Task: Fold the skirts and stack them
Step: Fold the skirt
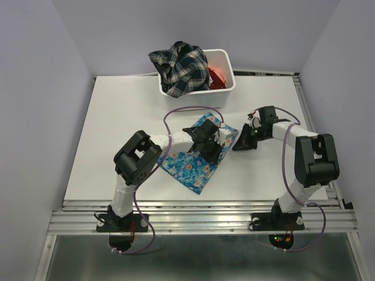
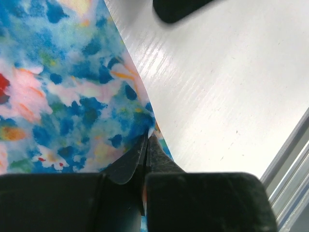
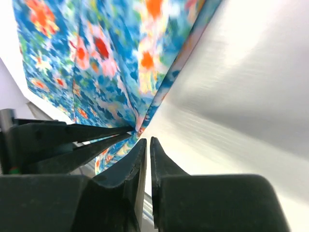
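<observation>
The bright blue flowered skirt (image 1: 193, 167) lies folded in the middle of the table, roughly a slanted rectangle with one corner pointing toward the near edge. My left gripper (image 1: 217, 143) is over the middle of its right edge; in the left wrist view it (image 2: 147, 137) is shut on the skirt's edge (image 2: 72, 96). My right gripper (image 1: 239, 144) is just to the right of that edge. In the right wrist view its jaws (image 3: 147, 140) stand all but shut, with nothing between them and the skirt's edge (image 3: 140, 126) just beyond the tips. The left fingers (image 3: 72, 140) pinch that same edge.
A white bin (image 1: 225, 88) stands at the back centre, holding a dark plaid skirt (image 1: 179, 67) and a coral-red one (image 1: 218, 75). White tabletop (image 1: 129, 129) spreads left of the arms. Metal rails (image 1: 199, 213) run along the near edge and the right side.
</observation>
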Robot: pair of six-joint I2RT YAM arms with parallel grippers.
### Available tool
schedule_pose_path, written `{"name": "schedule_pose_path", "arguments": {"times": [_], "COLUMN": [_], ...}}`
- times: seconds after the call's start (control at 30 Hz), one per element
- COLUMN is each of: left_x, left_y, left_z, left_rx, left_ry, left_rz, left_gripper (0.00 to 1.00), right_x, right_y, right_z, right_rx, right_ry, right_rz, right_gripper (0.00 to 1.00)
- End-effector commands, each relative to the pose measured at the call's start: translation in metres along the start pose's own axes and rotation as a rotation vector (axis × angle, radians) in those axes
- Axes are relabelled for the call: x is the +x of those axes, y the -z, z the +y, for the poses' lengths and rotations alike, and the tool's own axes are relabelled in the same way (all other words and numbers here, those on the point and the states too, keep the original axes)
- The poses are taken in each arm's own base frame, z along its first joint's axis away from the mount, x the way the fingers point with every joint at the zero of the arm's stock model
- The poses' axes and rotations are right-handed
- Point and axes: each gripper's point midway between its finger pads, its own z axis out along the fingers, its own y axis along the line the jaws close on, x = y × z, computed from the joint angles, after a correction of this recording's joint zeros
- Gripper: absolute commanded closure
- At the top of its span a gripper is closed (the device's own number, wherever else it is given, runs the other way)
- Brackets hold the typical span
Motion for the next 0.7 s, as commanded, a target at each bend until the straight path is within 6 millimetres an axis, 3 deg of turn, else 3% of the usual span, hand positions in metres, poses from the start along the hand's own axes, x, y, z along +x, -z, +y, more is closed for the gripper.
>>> {"name": "schedule_pose_path", "arguments": {"times": [0.0,0.07,0.17,0.33,0.37,0.5,0.67], "left_x": [0.011,0.012,0.014,0.012,0.012,0.013,0.010], "left_y": [0.007,0.008,0.010,0.013,0.014,0.015,0.020], "left_z": [-0.004,-0.003,-0.002,-0.001,-0.002,-0.001,0.002], "left_rx": [0.008,0.003,-0.004,-0.014,-0.016,-0.020,-0.043], "left_ry": [-0.009,-0.010,-0.012,-0.021,-0.021,-0.020,-0.054], "left_rz": [0.014,0.017,0.024,0.016,0.014,0.018,0.013], "left_gripper": [0.85,0.82,0.78,0.77,0.77,0.77,0.77], "right_x": [-0.036,-0.052,-0.100,-0.140,-0.144,-0.159,-0.148], "right_y": [0.036,0.037,0.046,0.045,0.044,0.024,0.004], "right_z": [0.019,0.023,0.030,0.023,0.020,0.001,0.000], "right_rx": [-0.011,-0.009,0.047,0.134,0.145,0.185,0.098], "right_ry": [0.152,0.183,0.307,0.434,0.441,0.488,0.519], "right_rz": [-0.122,-0.166,-0.284,-0.336,-0.337,-0.301,-0.183], "right_gripper": [0.84,0.77,0.63,0.38,0.33,0.32,0.34]}}
